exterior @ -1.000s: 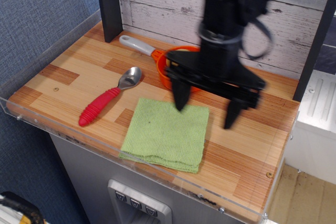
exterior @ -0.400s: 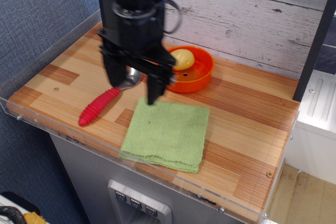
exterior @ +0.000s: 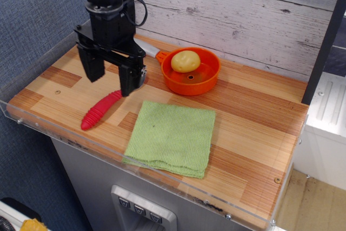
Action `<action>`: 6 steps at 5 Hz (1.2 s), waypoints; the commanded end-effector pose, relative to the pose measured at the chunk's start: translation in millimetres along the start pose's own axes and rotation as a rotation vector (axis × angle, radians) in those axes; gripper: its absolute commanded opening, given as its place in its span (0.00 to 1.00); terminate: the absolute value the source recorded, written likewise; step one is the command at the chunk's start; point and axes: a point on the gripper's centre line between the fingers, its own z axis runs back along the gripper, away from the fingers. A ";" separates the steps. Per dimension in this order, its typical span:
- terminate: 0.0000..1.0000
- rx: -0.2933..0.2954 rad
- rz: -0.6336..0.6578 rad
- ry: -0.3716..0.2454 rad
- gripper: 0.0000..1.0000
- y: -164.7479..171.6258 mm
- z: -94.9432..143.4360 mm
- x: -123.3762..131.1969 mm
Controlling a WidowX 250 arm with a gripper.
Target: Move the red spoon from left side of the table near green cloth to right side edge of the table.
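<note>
The red spoon (exterior: 101, 110) lies on the left part of the table (exterior: 254, 133); its ribbed red handle shows and its metal bowl is hidden behind the gripper. The green cloth (exterior: 171, 137) lies flat just right of the handle, near the front edge. My gripper (exterior: 111, 76) is open, fingers pointing down, above the spoon's bowl end. One fingertip (exterior: 127, 86) is near the top of the handle. It holds nothing.
An orange pan (exterior: 190, 71) with a yellow round object (exterior: 185, 61) inside sits at the back centre against the plank wall. A clear acrylic rim (exterior: 70, 133) runs along the front and right edges. A dark post stands at the right.
The gripper has swept from the right, above the cloth and pan, leftward to above the spoon's bowl. The pan is uncovered. The spoon and cloth have not moved.
</note>
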 end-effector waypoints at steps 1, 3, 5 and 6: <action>0.00 -0.004 0.005 -0.045 1.00 21.1 -16.7 10.2; 0.00 0.003 -0.018 -0.033 1.00 19.6 -36.5 11.7; 0.00 0.013 -0.027 -0.014 1.00 22.2 -54.4 12.6; 0.00 0.011 -0.025 -0.004 1.00 23.5 -58.4 12.2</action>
